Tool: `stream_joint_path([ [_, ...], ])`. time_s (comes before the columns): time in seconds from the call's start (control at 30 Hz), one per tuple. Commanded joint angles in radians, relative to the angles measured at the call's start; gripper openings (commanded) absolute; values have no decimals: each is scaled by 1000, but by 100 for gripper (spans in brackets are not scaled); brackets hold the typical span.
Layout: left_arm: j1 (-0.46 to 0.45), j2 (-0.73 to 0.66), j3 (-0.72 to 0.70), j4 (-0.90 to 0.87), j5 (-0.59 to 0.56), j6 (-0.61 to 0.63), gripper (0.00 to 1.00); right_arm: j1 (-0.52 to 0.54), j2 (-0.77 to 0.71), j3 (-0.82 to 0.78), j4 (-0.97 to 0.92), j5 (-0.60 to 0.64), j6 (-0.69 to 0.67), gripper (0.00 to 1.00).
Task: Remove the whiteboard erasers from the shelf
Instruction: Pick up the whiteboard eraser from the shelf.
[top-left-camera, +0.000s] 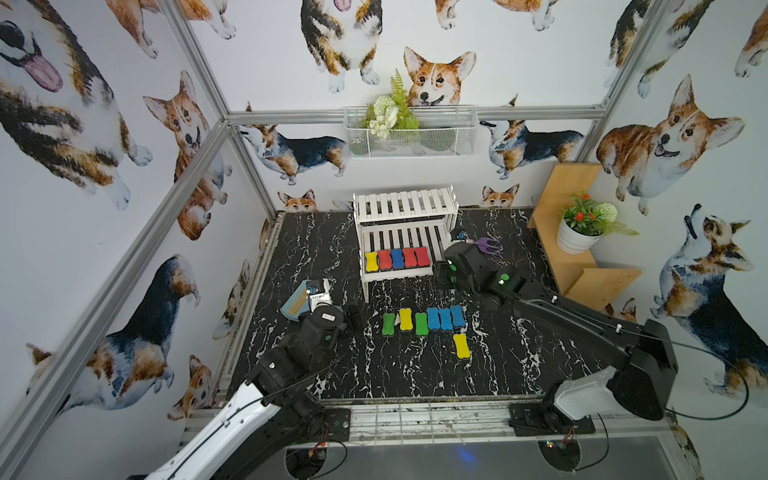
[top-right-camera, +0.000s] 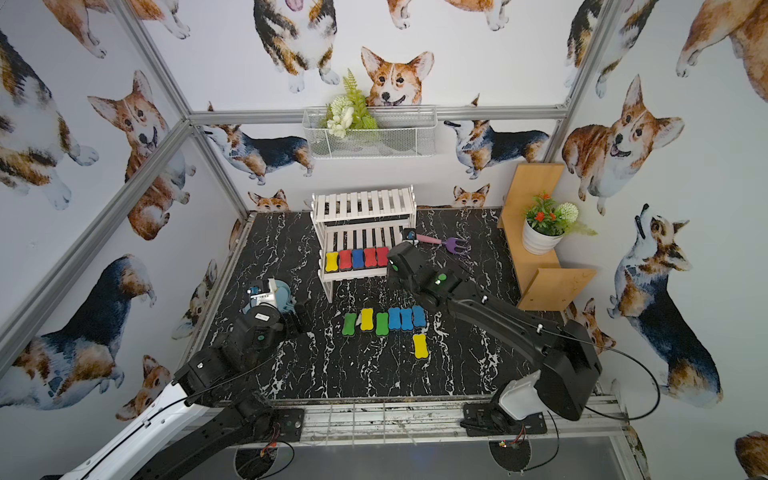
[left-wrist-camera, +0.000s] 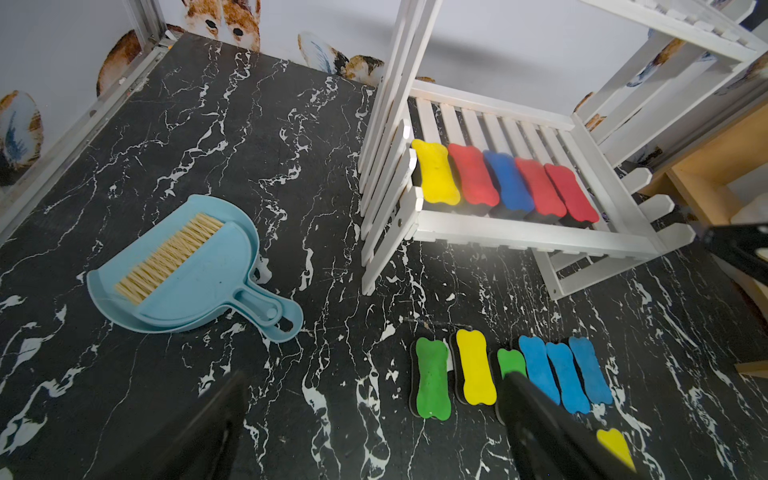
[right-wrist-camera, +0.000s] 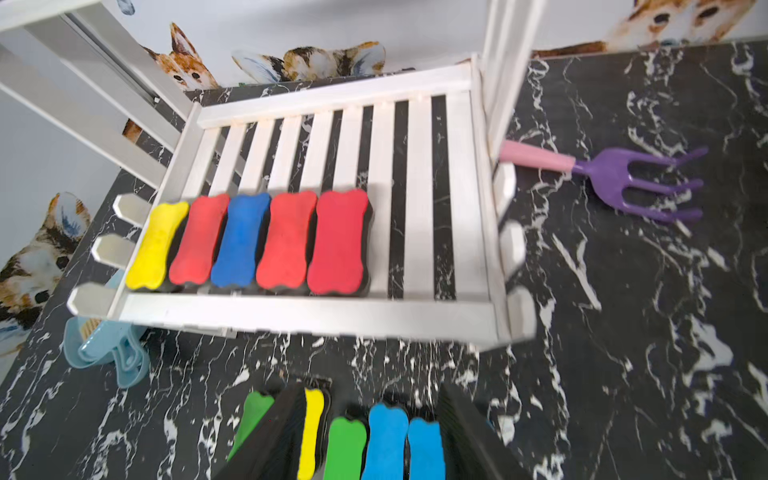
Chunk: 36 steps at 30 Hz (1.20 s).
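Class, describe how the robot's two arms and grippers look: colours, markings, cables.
The left arm and right arm: black links with one white shell, round green dots on joints, thin black cables alongside. The left wrist bears a white label. The left gripper and right gripper have flat black fingers.

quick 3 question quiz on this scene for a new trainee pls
1. How many erasers lie on the shelf?
2. True or false: the left gripper and the right gripper both hold nothing.
3. Which colour is the eraser on the shelf nearest the dustpan? A red, B yellow, C blue.
Key: 1. five; 2. true; 3. B.
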Motion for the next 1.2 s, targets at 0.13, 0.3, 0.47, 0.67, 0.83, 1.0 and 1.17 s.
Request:
stream_joint_path([
  [0.13, 1, -5, 23, -19, -1, 1, 99, -49, 225, 202, 43, -22, -91, 53],
  [0.3, 0, -22, 18, -30, -6, -10, 99, -68, 284, 230, 54, -29, -83, 52],
  [0.47, 1, -26, 18, -36, -9, -10, 99, -79, 314, 216, 68, -52, -77, 51],
  [0.67, 1, -27, 18, -36, -8, -10, 99, -84, 321, 172, 68, -40, -50, 50],
  [0.83, 2, -24, 17, -32, 10, -10, 99, -102, 282, 130, 69, -25, -39, 48],
  [1.0, 2, -19, 12, -24, 24, -11, 99, -123, 257, 127, 71, -38, -54, 48],
  [1.17, 0, -20, 10, -19, 29, -12, 99, -114, 252, 177, 73, -58, -102, 53],
])
